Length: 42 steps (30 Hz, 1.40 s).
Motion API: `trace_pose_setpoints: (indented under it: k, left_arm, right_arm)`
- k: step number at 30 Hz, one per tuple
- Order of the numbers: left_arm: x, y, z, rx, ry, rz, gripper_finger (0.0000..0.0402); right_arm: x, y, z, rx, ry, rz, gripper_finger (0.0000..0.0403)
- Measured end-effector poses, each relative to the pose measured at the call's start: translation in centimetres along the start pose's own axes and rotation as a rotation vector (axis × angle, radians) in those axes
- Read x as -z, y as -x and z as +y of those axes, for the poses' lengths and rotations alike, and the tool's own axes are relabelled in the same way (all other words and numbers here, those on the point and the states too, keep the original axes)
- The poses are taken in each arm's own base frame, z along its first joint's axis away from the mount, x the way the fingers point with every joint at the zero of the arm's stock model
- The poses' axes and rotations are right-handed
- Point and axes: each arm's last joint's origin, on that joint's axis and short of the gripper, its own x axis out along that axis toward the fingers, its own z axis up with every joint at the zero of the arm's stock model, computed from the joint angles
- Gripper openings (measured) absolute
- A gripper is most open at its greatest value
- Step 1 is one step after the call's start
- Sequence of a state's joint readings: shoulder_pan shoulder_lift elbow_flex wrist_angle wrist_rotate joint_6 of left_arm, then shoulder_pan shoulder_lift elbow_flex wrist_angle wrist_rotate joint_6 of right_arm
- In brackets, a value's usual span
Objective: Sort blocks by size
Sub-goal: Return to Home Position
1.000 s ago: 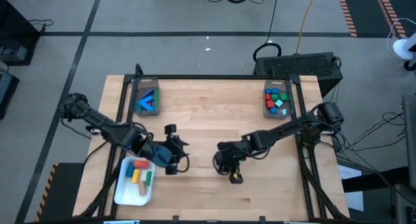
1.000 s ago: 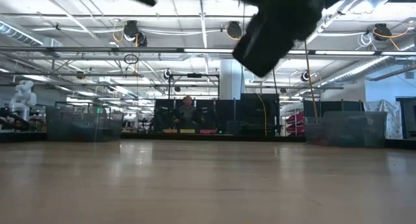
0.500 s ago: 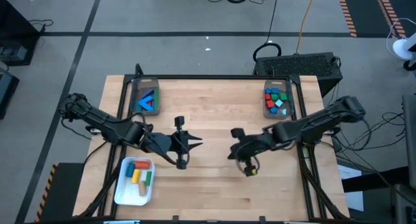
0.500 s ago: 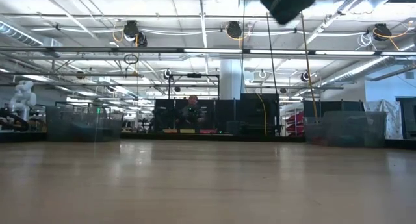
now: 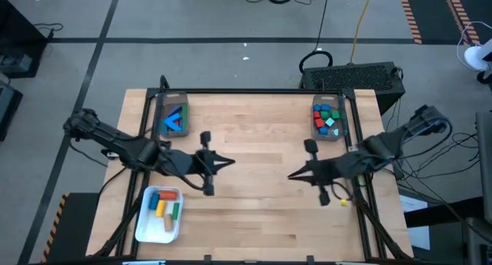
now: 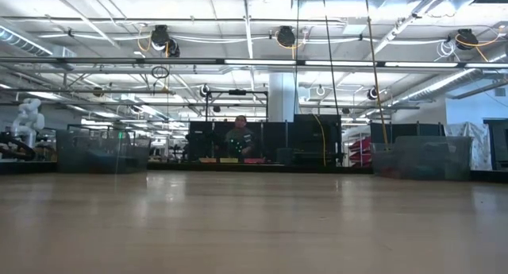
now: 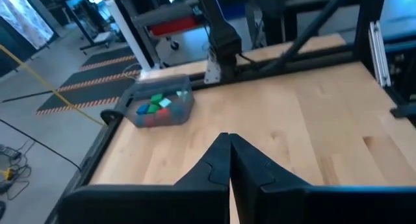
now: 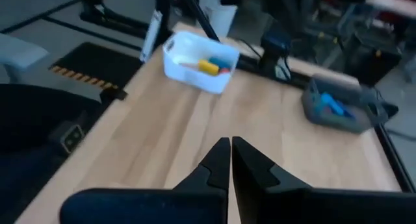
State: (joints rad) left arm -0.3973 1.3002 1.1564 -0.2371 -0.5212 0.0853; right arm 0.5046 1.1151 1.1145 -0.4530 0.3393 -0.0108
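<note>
Neither gripper holds a block. My left gripper [image 5: 231,162] is shut, pointing level toward the table's right over its middle left; its fingers [image 7: 229,146] meet with nothing between them. My right gripper [image 5: 291,175] is shut too and points toward the left; its fingers [image 8: 231,149] are also bare. The blocks lie in three containers: long ones in a white tray [image 5: 146,219] at the near left, blue, red and green ones in a grey bin [image 5: 174,120] at the far left, and several small ones in a bin [image 5: 329,120] at the far right. No gripper shows in the low view.
Bare wooden tabletop [image 5: 257,142] lies between the two grippers and the bins. A black frame rail [image 5: 254,91] runs along the table's far edge. Across the table in the low view, a person [image 6: 238,139] sits in the room behind.
My left gripper has risen a little over the table, turned level and shut. My right arm has drawn back toward the table's right edge and turned its gripper level. Both have risen out of the low view.
</note>
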Motion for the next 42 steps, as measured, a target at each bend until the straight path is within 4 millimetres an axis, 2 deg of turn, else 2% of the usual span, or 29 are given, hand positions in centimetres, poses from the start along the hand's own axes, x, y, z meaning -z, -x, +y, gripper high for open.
trace_pose_setpoints:
  k: [5,8,13,20,24,29,34,42]
  left_arm:
    - [-0.6,2.3,1.3,-0.004,0.013,-0.025,0.0004]
    - [-0.8,3.5,2.0,-0.005,0.021,-0.038,0.0004]
    - [-0.9,5.2,3.1,-0.038,0.031,-0.05,0.0004]
    - [-0.5,6.9,4.1,-0.047,0.029,-0.044,0.0004]
    - [1.1,7.1,4.1,-0.05,0.038,-0.059,0.0004]
    - [4.0,7.3,4.4,-0.066,0.08,-0.08,0.0004]
    - [7.0,7.7,4.8,-0.078,0.133,-0.105,0.0004]
    - [10.5,7.6,5.2,-0.063,0.179,-0.172,0.0004]
  right_arm:
    - [-0.4,1.3,0.5,-0.021,0.028,-0.048,0.0]
    - [-0.4,1.7,0.5,0.058,0.036,-0.051,0.0]
    - [-0.5,3.5,-0.3,0.093,0.045,-0.087,0.0]
    - [-0.6,7.1,-2.1,0.111,0.015,-0.198,0.0]
    - [1.2,8.2,-3.2,0.147,-0.023,-0.253,0.0]
    - [4.5,8.6,-3.8,0.128,-0.091,-0.344,0.0]
    - [7.9,7.9,-4.0,0.151,-0.119,-0.386,0.0]
    - [11.6,5.5,-4.2,0.153,-0.162,-0.449,0.0]
